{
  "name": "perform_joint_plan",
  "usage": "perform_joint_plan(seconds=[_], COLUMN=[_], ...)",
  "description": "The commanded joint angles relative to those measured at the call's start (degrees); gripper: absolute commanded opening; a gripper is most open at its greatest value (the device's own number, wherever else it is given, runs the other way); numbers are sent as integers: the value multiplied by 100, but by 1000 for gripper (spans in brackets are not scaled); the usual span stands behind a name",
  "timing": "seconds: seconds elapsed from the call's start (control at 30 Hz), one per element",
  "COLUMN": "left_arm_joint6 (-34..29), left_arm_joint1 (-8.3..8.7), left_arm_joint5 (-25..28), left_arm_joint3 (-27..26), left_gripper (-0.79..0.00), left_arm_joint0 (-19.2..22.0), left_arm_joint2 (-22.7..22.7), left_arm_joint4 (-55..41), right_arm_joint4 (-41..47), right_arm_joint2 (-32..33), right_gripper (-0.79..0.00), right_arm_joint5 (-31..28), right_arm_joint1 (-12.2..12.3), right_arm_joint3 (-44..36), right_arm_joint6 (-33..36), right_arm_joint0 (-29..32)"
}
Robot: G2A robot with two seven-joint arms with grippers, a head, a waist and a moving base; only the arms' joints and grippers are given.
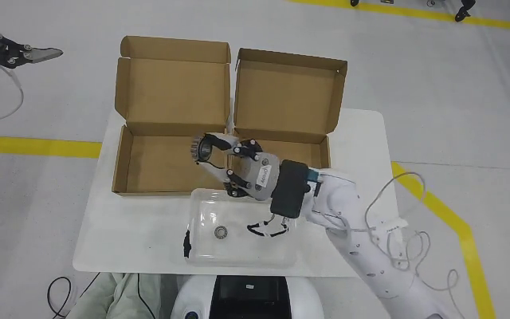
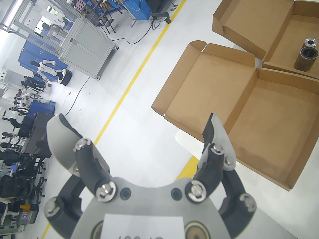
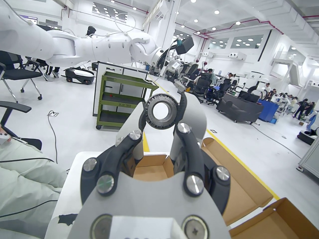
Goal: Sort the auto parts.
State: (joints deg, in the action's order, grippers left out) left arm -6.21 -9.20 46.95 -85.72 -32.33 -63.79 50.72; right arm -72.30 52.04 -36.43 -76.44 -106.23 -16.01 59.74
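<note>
1. The right pincer [image 1: 209, 150] is clamped on a toothed metal bearing ring [image 3: 163, 123], one finger on each side of it.
2. The ring is held in the air over the right side of the left cardboard box [image 1: 155, 163].
3. The left pincer [image 2: 136, 125] has its fingers spread wide with nothing between them. It hangs over the floor, well off the table's [image 1: 358, 143] far left corner.
4. Two open cardboard boxes sit side by side along the table's far edge, lids folded back.
5. The right cardboard box [image 1: 295, 151] holds a dark sleeve [image 2: 306, 59] and a silver cylinder [image 2: 310, 42], both upright and just beside each other.
6. A clear plastic tray [image 1: 239, 195] lies at the table's near edge, with a small bearing [image 1: 222, 232] in it.
</note>
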Motion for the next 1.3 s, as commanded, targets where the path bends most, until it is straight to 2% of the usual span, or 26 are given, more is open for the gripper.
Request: perform_joint_plan(seconds=[0.0,0.33,0.7,1.27], left_arm_joint6=[0,0,0,0], left_arm_joint1=[0,0,0,0], left_arm_joint5=[0,0,0,0], left_arm_joint3=[0,0,0,0], left_gripper=[0,0,0,0], left_arm_joint0=[0,0,0,0], left_arm_joint2=[0,0,0,0], left_arm_joint4=[0,0,0,0], right_arm_joint4=[62,266,253,-86], right_arm_joint2=[79,375,504,44], right_gripper=[-785,-785,-785,-785], right_arm_joint5=[10,87,68,301], right_arm_joint1=[-1,-4,13,-30], right_arm_joint3=[0,-122,-153,908], right_arm_joint6=[13,228,359,399], right_arm_joint0=[-47,-227,-129,272])
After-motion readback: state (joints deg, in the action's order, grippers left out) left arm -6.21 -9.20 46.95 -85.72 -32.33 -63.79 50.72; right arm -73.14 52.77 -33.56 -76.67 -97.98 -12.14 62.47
